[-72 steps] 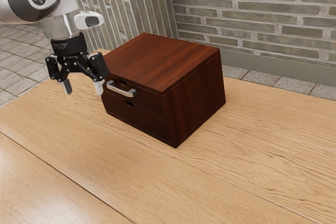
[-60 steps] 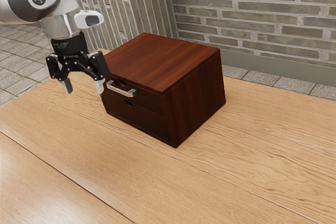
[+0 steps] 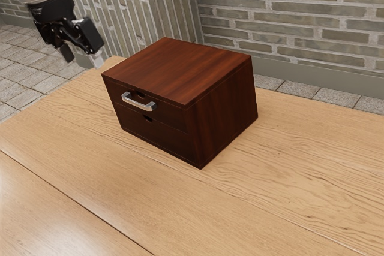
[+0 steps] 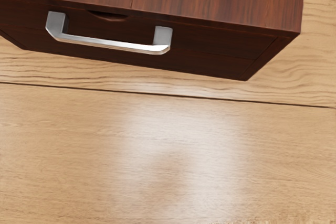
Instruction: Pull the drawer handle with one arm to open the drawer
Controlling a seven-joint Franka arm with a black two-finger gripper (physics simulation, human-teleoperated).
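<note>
A dark red-brown wooden cabinet (image 3: 180, 97) stands on the table with two drawer fronts facing the exterior view's left. The upper drawer carries a silver bar handle (image 3: 138, 102), and its front sits level with the cabinet face. My black gripper (image 3: 81, 56) hangs high at the exterior view's upper left, well above and to the left of the handle. It is open and holds nothing. In the wrist view the handle (image 4: 107, 40) and the cabinet (image 4: 220, 3) lie ahead of the hand, with bare table below it.
The light wooden table (image 3: 270, 172) stretches wide around the cabinet. A brick wall (image 3: 288, 10) runs behind it, and a tiled floor (image 3: 24, 82) lies past the table's left edge.
My gripper has risen and drawn back to the exterior view's upper left, away from the handle it was next to. The cabinet and drawer look unchanged.
</note>
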